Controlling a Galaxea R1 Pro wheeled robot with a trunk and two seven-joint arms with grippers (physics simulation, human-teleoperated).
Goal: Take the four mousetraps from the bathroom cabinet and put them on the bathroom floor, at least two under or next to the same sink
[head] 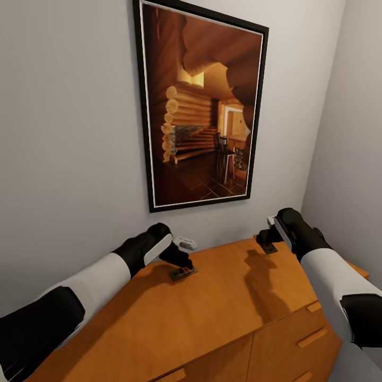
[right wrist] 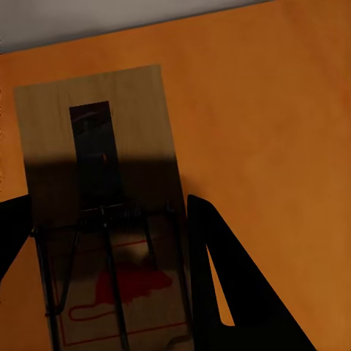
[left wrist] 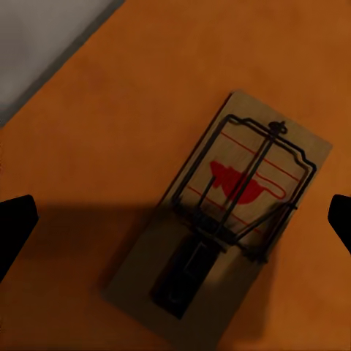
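1. Grey bathroom walls meet in a corner; a framed log-cabin picture [head: 201, 106] hangs above the cabinet [head: 212, 313].
2. Cabinet: flat orange-brown top bearing two visible mousetraps; drawer fronts [head: 313, 337] are closed, contents unseen.
3. Left gripper [head: 180, 261]: fingers spread wide over the left mousetrap [left wrist: 219, 219], not touching. Judgement: lower squarely, then close across the plate's narrow width, clear of the wire.
4. Right gripper [head: 267, 237]: fingers straddling the right mousetrap [right wrist: 110, 212] near the back edge, one finger [right wrist: 227, 285] just beside the plate; whether they pinch it cannot be told.
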